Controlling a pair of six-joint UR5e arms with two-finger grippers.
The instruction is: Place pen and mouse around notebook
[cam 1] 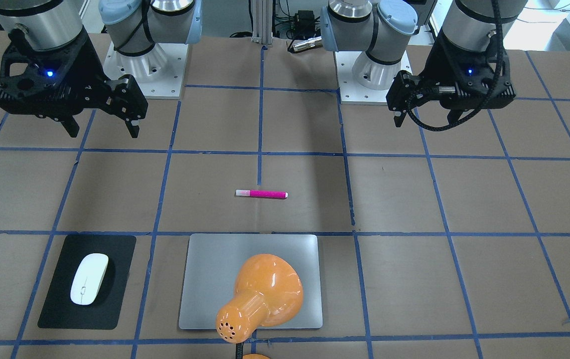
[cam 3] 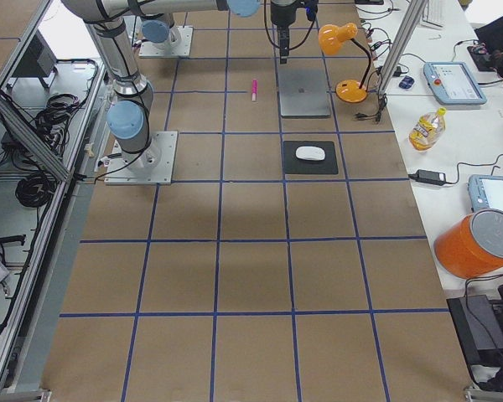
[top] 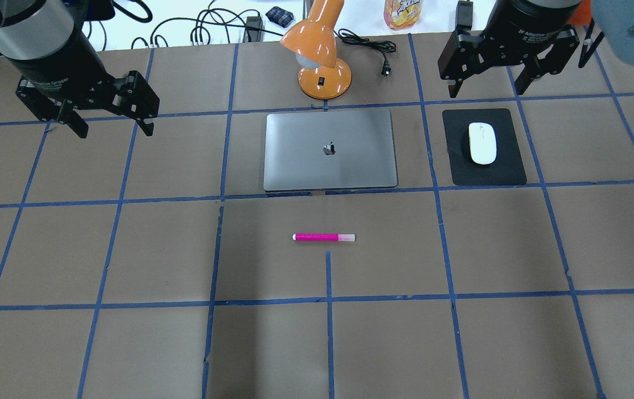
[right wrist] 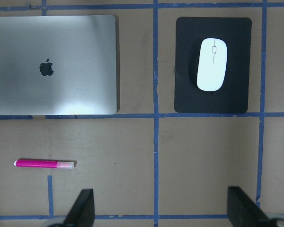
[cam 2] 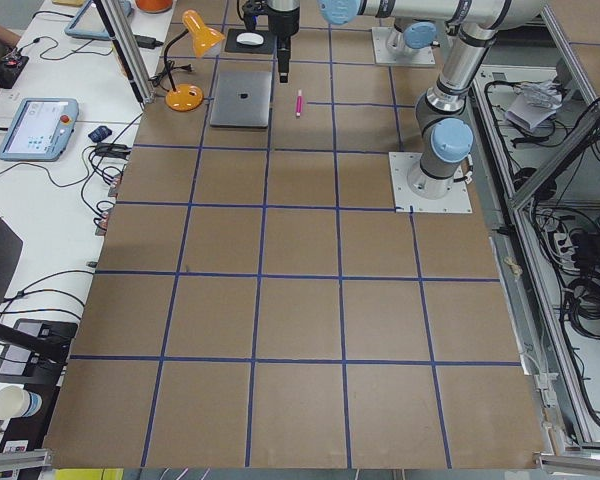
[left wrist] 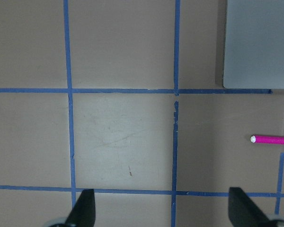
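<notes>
The silver notebook (top: 350,166) lies flat at the far middle of the table. A white mouse (top: 482,143) rests on a black mat (top: 511,166) to the notebook's right. The magenta pen (top: 324,237) lies on the table a little nearer to me than the notebook, apart from it. My left gripper (top: 114,132) hangs open and empty above the table, left of the notebook. My right gripper (top: 485,90) is open and empty, up in the air nearer to me than the mouse. The right wrist view shows the notebook (right wrist: 52,28), mouse (right wrist: 212,64) and pen (right wrist: 45,163) all below.
An orange desk lamp (top: 320,55) stands behind the notebook; from the front view its shade (cam 1: 262,294) overhangs the notebook's lid. Its cord and plug (top: 383,66) lie on the table's far edge. Blue tape lines grid the brown table (top: 128,249).
</notes>
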